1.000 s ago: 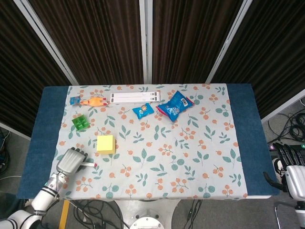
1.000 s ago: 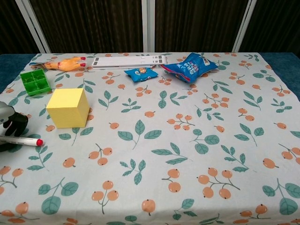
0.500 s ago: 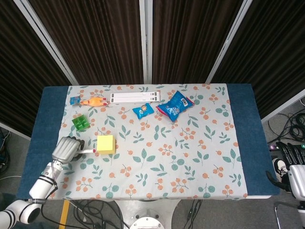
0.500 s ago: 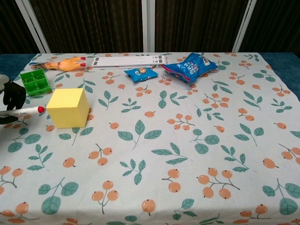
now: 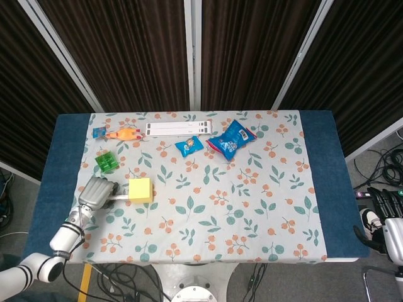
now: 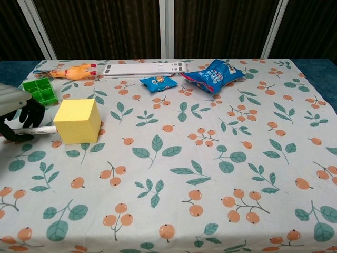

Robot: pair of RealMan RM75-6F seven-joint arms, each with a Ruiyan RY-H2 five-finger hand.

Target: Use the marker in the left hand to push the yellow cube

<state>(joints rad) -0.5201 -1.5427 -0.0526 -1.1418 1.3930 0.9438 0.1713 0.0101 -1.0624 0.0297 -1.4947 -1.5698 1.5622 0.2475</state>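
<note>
One bench point(image 5: 327, 189) with a floral cloth carries everything, and most of it sits along the far edge. The yellow cube point(image 6: 77, 120) is at the near-left part, just in front of the green tray point(image 6: 40, 91). Over the last second the left hand point(image 5: 96, 192) swung up from in front of the cube to its left side, then pushed in toward it; now the marker point(image 6: 37, 129) lies level with its tip hidden against the cube's left face, apparently touching. The cube looks about where it was, maybe nudged slightly right, hard to tell. Judgement: contact just made, the push is starting, most of the shove still to do. The left hand's fingers are wrapped around the marker. The right hand point(image 5: 387, 223) hangs off the bench's right edge, only partly in frame; can't tell if it is open or closed.

Containers: the green tray has four open compartments, all look empty. The blue snack bag point(image 5: 231, 138) and the small blue packet point(image 5: 188, 146) are sealed, contents unseen. The white strip point(image 5: 177, 128) and the orange toy point(image 5: 123, 133) lie at the far edge.
</note>
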